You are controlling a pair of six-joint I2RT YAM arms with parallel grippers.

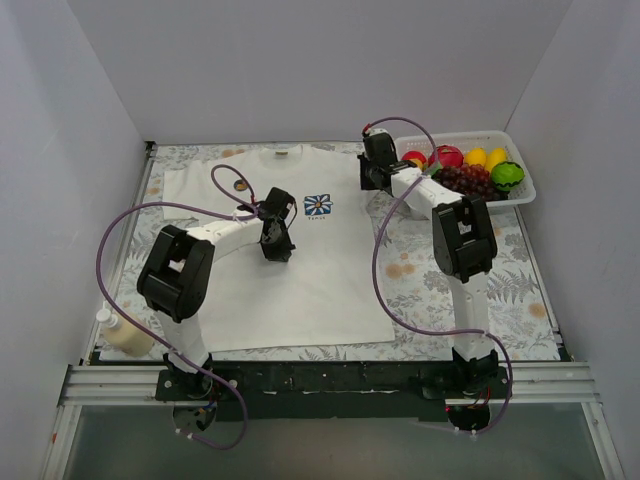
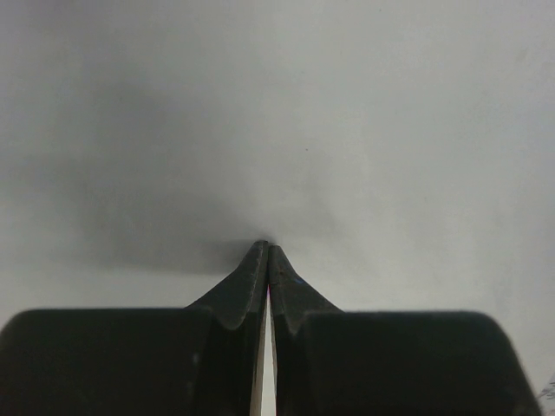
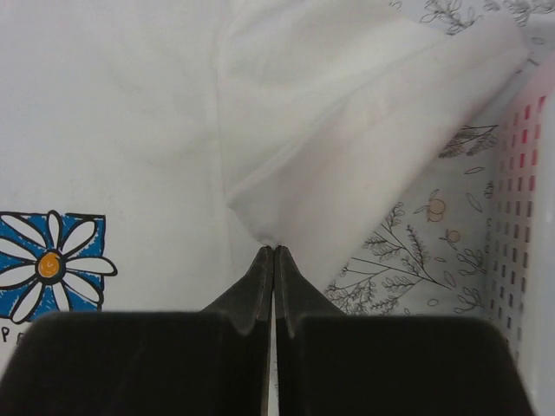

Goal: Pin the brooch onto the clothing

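Fabric of the T-shirt [image 3: 130,104] sits pinched in my right gripper [image 3: 274,250], brooch [image 3: 50,264] to its left. My left gripper [image 2: 267,245] is clenched.

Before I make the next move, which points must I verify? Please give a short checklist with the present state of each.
1. The right gripper is shut on a raised fold of the T-shirt: ok.
2. The left gripper is shut, tips at the fabric: ok.
3. The left gripper really pinches cloth: cannot tell.
4. The brooch sits on the chest, free of both grippers: ok.
5. The brooch is pinned through the cloth: cannot tell.
6. Room between the right gripper and the basket: probably tight, not ok.
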